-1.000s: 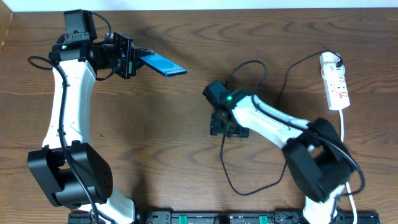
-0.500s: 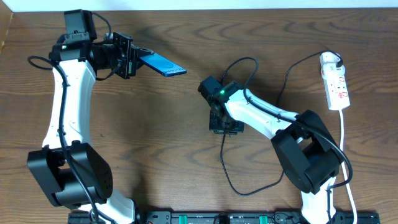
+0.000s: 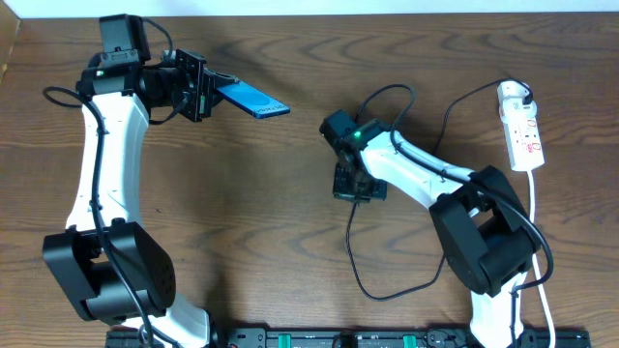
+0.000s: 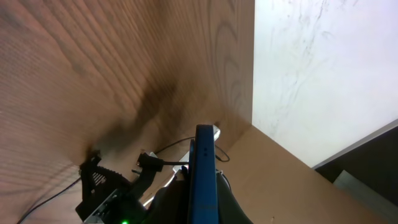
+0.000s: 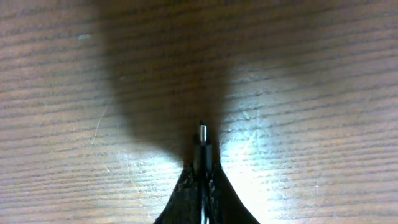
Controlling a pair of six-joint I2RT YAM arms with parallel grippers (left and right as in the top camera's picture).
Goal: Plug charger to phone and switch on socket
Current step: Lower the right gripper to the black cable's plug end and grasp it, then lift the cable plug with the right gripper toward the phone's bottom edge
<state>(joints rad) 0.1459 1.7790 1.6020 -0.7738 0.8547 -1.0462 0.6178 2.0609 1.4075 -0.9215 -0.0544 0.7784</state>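
Note:
My left gripper [image 3: 215,89] at the back left is shut on one end of the phone [image 3: 253,100], holding it above the table with its blue screen up. Seen from the left wrist, the phone [image 4: 204,168] is edge-on between the fingers [image 4: 231,202]. My right gripper [image 3: 356,188] is at mid-table, shut on the charger's plug end. In the right wrist view the slim plug tip [image 5: 203,134] sticks out past the closed fingertips [image 5: 214,186], just above the wood. The black charger cable [image 3: 360,280] loops toward the front. The white socket [image 3: 523,135] lies at the far right.
The socket's white cord [image 3: 535,208] runs down the right side toward the front edge. A black rail [image 3: 338,338] lines the front edge. The right arm's body [image 3: 484,242] stands over the right front of the table. A wall [image 4: 311,62] borders the table's far side.
My right gripper has closed on the charger's plug end and shifted slightly right. The left arm and the phone have stayed still.

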